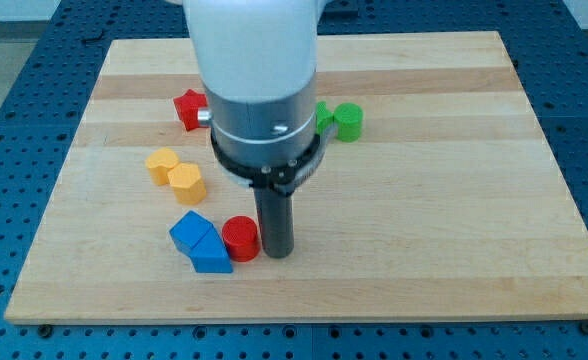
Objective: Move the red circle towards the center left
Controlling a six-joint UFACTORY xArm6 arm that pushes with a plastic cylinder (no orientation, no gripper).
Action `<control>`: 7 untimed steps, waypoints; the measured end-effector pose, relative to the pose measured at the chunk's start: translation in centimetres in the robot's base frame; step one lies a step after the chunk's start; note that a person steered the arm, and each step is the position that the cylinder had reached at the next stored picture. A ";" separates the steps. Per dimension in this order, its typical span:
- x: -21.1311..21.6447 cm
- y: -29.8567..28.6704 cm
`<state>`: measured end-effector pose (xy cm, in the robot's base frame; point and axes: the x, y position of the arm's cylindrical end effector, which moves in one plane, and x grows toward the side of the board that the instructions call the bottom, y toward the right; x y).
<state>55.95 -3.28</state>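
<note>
The red circle is a short red cylinder low on the wooden board, left of centre. It touches a blue block on its left. My tip stands right beside the red circle, on its right side, touching or nearly touching it. The arm's white and grey body hangs above and hides part of the board behind it.
A second blue block adjoins the first. Two yellow blocks sit at centre left. A red star-like block lies at upper left. A green cylinder and another green block lie right of the arm.
</note>
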 end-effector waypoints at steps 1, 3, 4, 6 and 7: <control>1.5 -0.5; 0.2 -4.5; -2.0 -5.1; -7.2 -5.1; -8.5 -5.1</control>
<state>47.41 -8.37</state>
